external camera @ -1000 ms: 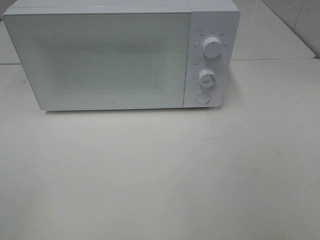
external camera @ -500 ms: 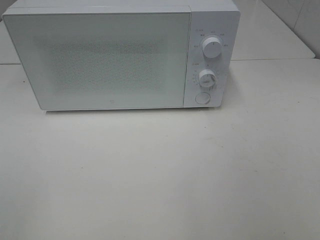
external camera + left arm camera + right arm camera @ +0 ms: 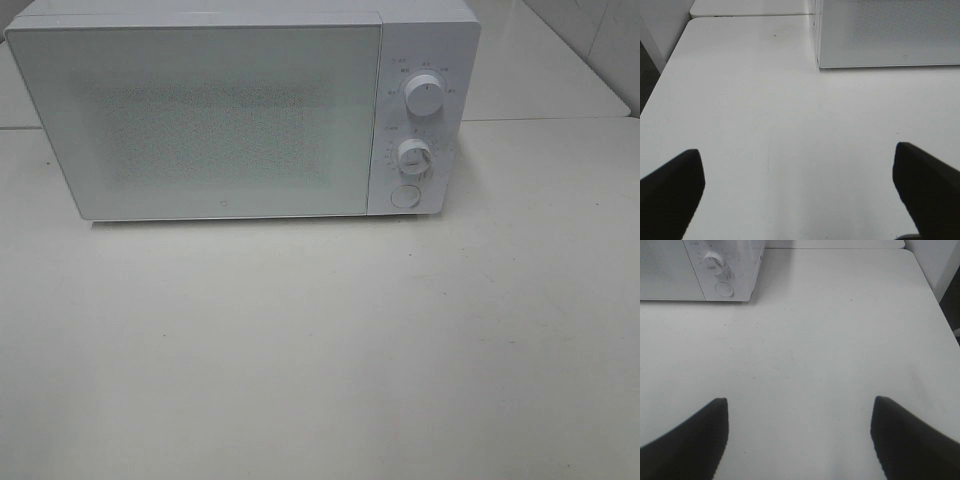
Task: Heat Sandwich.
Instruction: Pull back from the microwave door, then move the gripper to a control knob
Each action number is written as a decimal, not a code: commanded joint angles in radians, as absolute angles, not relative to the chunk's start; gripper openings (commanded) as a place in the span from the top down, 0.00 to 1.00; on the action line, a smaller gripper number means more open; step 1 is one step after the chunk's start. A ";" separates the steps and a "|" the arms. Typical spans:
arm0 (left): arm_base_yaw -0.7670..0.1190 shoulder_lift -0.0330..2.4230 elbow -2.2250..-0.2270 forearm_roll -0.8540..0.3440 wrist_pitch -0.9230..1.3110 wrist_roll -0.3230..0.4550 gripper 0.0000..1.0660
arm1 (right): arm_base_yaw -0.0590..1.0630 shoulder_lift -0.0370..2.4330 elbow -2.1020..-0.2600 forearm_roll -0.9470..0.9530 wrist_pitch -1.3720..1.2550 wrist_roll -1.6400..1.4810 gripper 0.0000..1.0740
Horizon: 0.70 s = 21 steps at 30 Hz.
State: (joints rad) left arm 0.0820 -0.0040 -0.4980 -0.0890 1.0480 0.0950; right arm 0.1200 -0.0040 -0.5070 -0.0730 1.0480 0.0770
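The sandwich: I cannot tell where it sits, since no view catches it. On the left, the left gripper (image 3: 797, 150) hovers over the white worktop (image 3: 320, 350), black fingers (image 3: 675, 190) spread wide, holding nothing. At the back stands the white box-shaped microwave oven (image 3: 240, 110), its frosted door (image 3: 190, 130) shut, with two round white dials (image 3: 425, 97) above a round button (image 3: 404, 196) on its right panel. Over on the right, the right gripper (image 3: 800, 399) hangs above bare worktop, fingers apart, empty too.
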 commanded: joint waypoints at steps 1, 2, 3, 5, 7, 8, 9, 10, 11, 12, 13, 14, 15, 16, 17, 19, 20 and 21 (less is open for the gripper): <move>0.074 -0.030 -0.495 -0.095 1.037 0.092 0.09 | 0.115 -0.025 -0.506 -0.080 1.037 0.069 0.30; 0.074 -0.030 -0.495 -0.095 1.037 0.092 0.09 | 0.115 -0.022 -0.506 -0.080 1.037 0.069 0.30; 0.074 -0.030 -0.495 -0.095 1.037 0.092 0.09 | 0.115 -0.019 -0.506 -0.080 1.036 0.069 0.30; 0.074 -0.030 -0.495 -0.095 1.037 0.092 0.09 | 0.115 -0.017 -0.506 -0.080 1.036 0.069 0.30; 0.074 -0.030 -0.495 -0.095 1.037 0.092 0.09 | 0.116 -0.008 -0.506 -0.082 1.036 0.071 0.31; 0.074 -0.030 -0.495 -0.095 1.037 0.092 0.09 | 0.116 -0.004 -0.506 -0.082 1.036 0.071 0.31; 0.074 -0.030 -0.495 -0.095 1.037 0.092 0.09 | 0.116 0.001 -0.506 -0.082 1.035 0.071 0.31; 0.074 -0.030 -0.495 -0.095 1.037 0.092 0.09 | 0.116 0.001 -0.506 -0.082 1.035 0.071 0.31; 0.074 -0.030 -0.495 -0.095 1.037 0.092 0.09 | 0.116 0.021 -0.511 -0.082 1.030 0.072 0.31; 0.074 -0.030 -0.495 -0.095 1.037 0.092 0.09 | 0.116 0.034 -0.516 -0.082 1.022 0.072 0.31; 0.074 -0.030 -0.495 -0.095 1.037 0.092 0.09 | 0.116 0.047 -0.523 -0.079 1.012 0.073 0.31; 0.074 -0.030 -0.495 -0.095 1.037 0.092 0.09 | 0.116 0.078 -0.532 -0.073 0.979 0.073 0.31; 0.074 -0.030 -0.495 -0.095 1.037 0.092 0.09 | 0.116 0.078 -0.532 -0.073 0.979 0.073 0.31; 0.074 -0.030 -0.495 -0.095 1.037 0.092 0.09 | 0.116 0.096 -0.533 -0.070 0.956 0.073 0.31; 0.074 -0.030 -0.495 -0.095 1.037 0.092 0.09 | 0.116 0.115 -0.533 -0.065 0.933 0.073 0.31; 0.074 -0.030 -0.495 -0.095 1.037 0.092 0.09 | 0.116 0.171 -0.529 -0.062 0.873 0.077 0.31; 0.074 -0.030 -0.495 -0.095 1.037 0.092 0.09 | 0.116 0.193 -0.528 -0.062 0.854 0.077 0.31; 0.074 -0.030 -0.495 -0.095 1.037 0.092 0.09 | 0.116 0.193 -0.528 -0.062 0.854 0.077 0.31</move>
